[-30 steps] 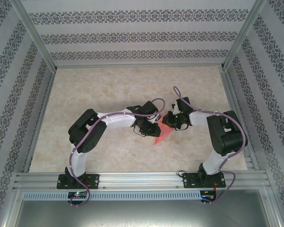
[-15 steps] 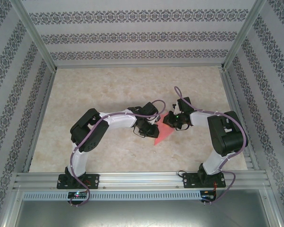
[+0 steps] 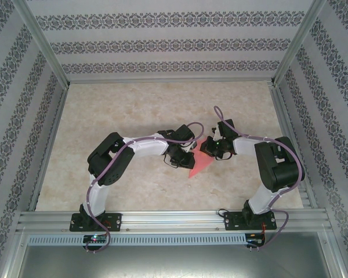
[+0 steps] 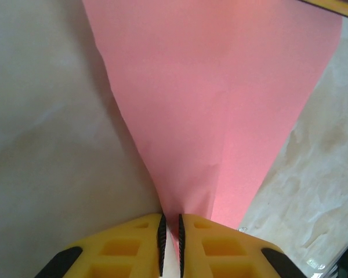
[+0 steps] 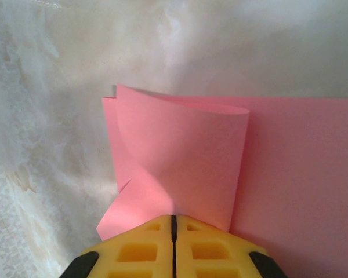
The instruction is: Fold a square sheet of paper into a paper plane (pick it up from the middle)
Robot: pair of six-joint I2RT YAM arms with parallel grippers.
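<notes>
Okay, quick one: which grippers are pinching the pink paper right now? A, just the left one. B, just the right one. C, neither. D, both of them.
D: in the left wrist view the left gripper is closed on the narrow end of the pink paper, and in the right wrist view the right gripper is shut on its curled-over edge.
</notes>
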